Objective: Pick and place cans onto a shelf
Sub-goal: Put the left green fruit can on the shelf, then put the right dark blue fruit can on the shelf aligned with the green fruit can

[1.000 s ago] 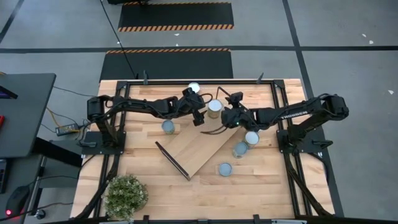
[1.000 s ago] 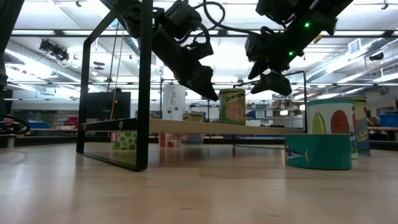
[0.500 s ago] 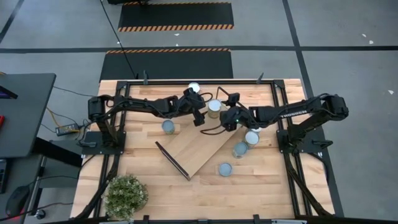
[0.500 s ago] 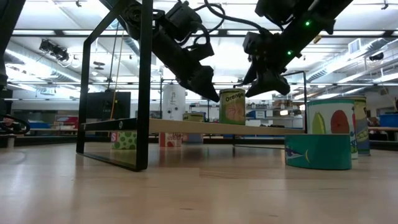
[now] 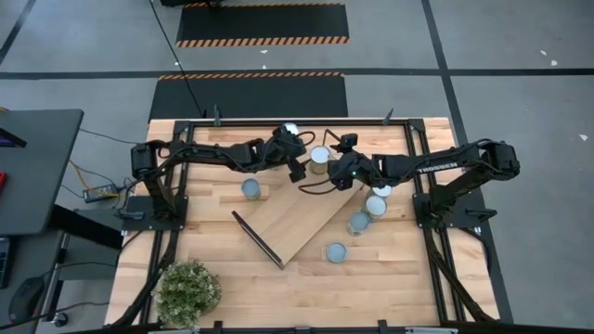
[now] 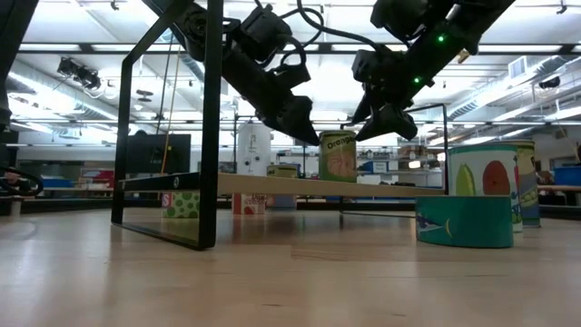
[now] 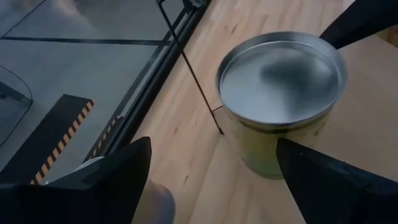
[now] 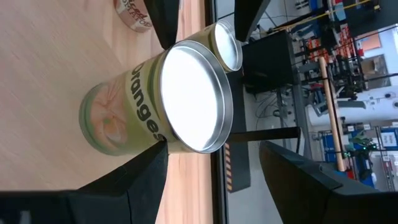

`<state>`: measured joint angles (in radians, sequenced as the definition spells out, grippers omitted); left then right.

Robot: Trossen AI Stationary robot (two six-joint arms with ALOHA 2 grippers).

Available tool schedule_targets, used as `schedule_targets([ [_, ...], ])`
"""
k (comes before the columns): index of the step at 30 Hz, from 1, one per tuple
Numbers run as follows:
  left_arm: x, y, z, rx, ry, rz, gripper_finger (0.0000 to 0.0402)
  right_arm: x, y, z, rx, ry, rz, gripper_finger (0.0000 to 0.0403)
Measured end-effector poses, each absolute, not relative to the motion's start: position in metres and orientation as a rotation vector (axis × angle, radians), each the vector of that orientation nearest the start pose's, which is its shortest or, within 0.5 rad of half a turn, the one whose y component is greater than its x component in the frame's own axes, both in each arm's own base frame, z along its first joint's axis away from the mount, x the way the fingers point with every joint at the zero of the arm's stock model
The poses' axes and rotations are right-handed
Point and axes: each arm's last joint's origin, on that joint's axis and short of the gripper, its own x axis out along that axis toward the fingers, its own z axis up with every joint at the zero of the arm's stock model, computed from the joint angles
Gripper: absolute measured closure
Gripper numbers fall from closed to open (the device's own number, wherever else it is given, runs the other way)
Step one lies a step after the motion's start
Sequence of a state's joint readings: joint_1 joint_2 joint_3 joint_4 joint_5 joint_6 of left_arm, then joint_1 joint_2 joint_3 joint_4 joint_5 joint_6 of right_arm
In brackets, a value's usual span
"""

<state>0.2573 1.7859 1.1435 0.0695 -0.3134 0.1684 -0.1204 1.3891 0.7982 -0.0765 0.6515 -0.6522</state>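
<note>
The orange-labelled can is standing upright at the far end of the shelf, close to its black frame — a sensible spot, leaving the board's near stretch free for more. The left gripper is hanging just beside it with fingers spread and nothing between them, and the right gripper is hovering on the other side, likewise released and empty. Other cans are waiting on the table, one near the shelf's edge — likely the next pick
</note>
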Motion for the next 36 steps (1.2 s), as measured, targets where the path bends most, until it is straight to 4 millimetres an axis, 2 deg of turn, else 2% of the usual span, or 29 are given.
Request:
schedule_targets([
  [4, 0.374, 0.107, 0.211, 0.176, 0.624, 0.501, 0.0049, 0.276, -0.051, 0.220, -0.782, 0.891, -0.519, 0.0142],
  [9, 0.370, 0.106, 0.212, 0.201, 0.663, 0.487, 0.0049, 0.276, -0.040, 0.221, -0.828, 0.910, -0.561, 0.0142],
  [16, 0.359, 0.117, 0.215, 0.137, 0.702, 0.393, 0.0049, 0.271, -0.010, 0.218, -0.812, 0.904, -0.482, 0.0142],
  [22, 0.356, 0.122, 0.217, 0.112, 0.705, 0.393, 0.0049, 0.256, 0.020, 0.231, -0.677, 0.808, -0.441, 0.0142],
  [28, 0.349, 0.103, 0.240, 0.152, 0.681, 0.420, 0.0055, 0.237, 0.047, 0.247, -0.490, 0.715, -0.383, 0.0142],
  [32, 0.338, 0.085, 0.256, 0.175, 0.662, 0.401, 0.0064, 0.235, 0.059, 0.263, -0.402, 0.763, -0.376, 0.0142],
  [36, 0.318, 0.072, 0.256, 0.206, 0.640, 0.418, 0.0075, 0.236, 0.063, 0.277, -0.355, 0.857, -0.390, 0.0142],
])
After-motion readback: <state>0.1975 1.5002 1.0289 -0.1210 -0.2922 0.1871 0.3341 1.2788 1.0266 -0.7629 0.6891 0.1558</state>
